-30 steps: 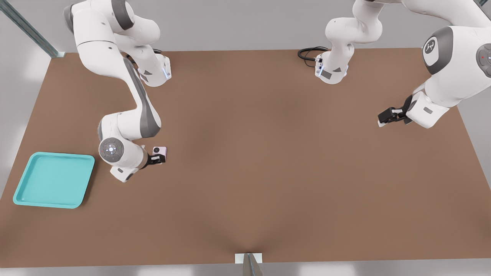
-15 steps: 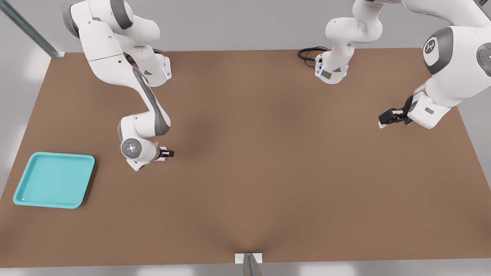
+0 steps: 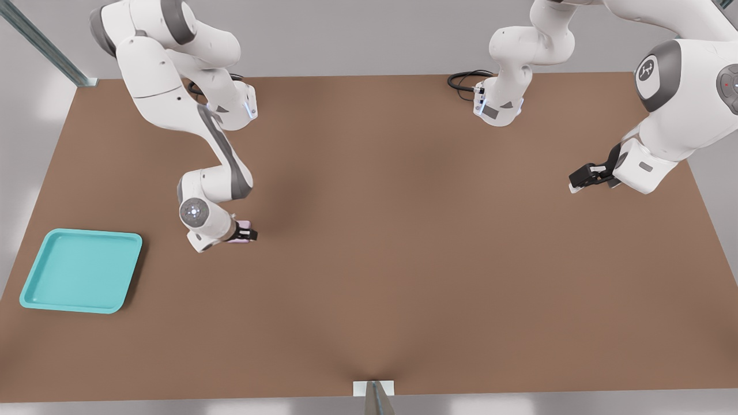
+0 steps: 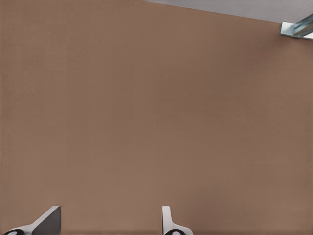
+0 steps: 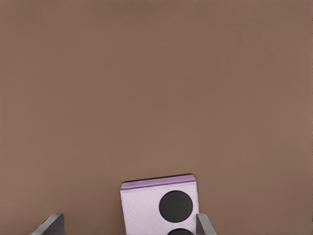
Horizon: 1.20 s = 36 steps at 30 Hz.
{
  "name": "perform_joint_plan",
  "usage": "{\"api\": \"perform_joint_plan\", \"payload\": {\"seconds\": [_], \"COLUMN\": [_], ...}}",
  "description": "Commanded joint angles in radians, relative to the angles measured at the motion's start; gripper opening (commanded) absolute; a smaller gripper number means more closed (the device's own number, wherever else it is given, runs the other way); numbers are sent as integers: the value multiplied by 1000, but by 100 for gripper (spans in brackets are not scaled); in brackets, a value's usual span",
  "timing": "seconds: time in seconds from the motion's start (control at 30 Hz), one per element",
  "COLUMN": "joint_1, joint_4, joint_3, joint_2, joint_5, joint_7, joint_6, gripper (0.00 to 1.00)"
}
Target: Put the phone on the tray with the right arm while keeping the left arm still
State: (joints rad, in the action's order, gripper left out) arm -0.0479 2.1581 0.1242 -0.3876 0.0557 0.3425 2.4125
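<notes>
Two end effector (image 3: pixel 251 234) fingers straddle the phone (image 5: pixel 159 208).

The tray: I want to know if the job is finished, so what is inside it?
Nothing shows inside the tray; its whole floor is bare. The phone lies on the table, mostly covered by the tool over it.

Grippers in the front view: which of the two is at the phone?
The gripper at the front view's left, beside the tray: its fingers straddle the pink phone. The other hangs over bare table.
</notes>
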Motion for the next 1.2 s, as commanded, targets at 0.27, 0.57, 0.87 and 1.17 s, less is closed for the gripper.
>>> {"api": "perform_joint_plan", "payload": {"seconds": [0.27,0.57,0.87,1.17], "joint_1": [145,258,260,276], "joint_4": [34,75,69,72], "joint_3": [146,235,229,233], "joint_2": [-8,-76,-96,-89], "joint_5": [3,1,-1,0], "joint_7": [-347,-387,-382,-382], "joint_6": [111,112,128,126], "gripper": [100,100,100,100]}}
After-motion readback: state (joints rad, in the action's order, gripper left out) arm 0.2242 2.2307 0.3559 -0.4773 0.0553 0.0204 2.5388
